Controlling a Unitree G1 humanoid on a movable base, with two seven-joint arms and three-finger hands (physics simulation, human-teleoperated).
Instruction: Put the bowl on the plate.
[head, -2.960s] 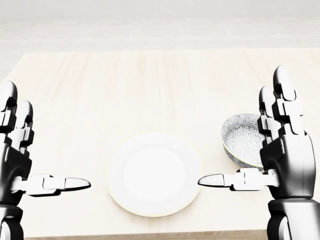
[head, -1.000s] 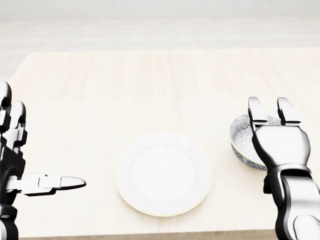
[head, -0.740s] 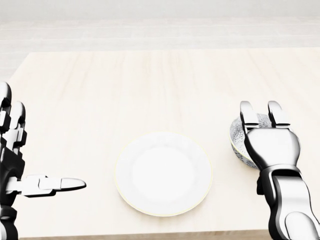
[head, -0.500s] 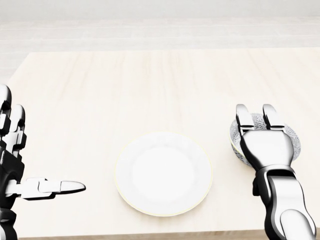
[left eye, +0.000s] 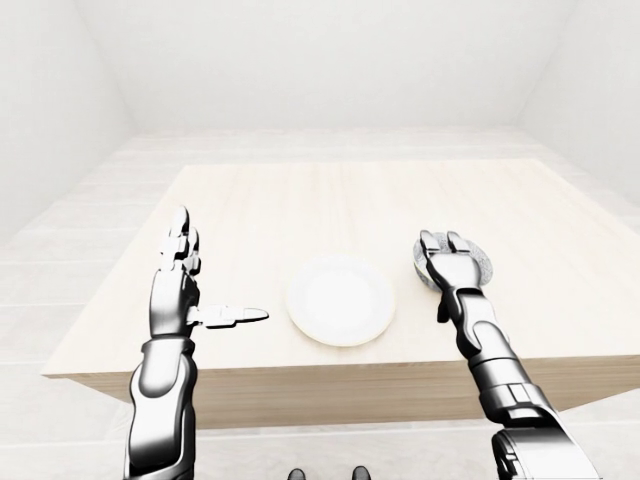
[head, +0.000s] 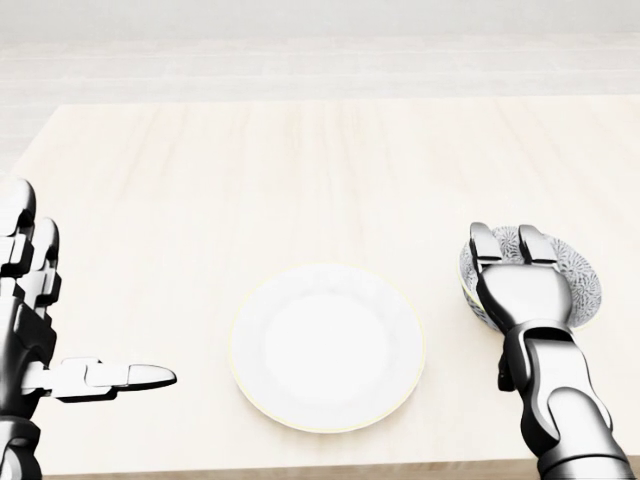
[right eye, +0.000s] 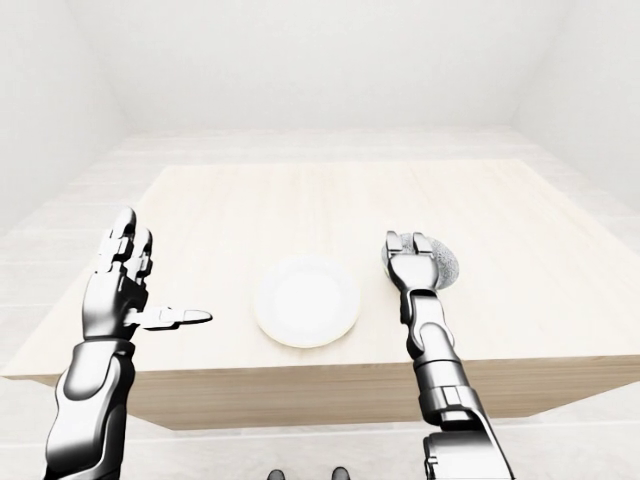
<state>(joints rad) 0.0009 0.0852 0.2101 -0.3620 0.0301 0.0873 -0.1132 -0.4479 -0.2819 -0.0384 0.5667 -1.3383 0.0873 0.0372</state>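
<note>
Bowl (head: 585, 285) lower right of head view, on table (head: 300, 170), right of plate (head: 327, 346), apart. Right robot hand (head: 525, 290) draped palm-down over rim, likely for grasp; closure cannot tell, thumb hidden. Left robot hand (head: 25, 320) splayed, idle, lower left.

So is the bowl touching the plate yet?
Apart. The head view shows a strip of bare table between the plate and the bowl, which sits to the plate's right.

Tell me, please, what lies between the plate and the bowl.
Only bare table separates the plate from the bowl, as the head view shows.
</note>
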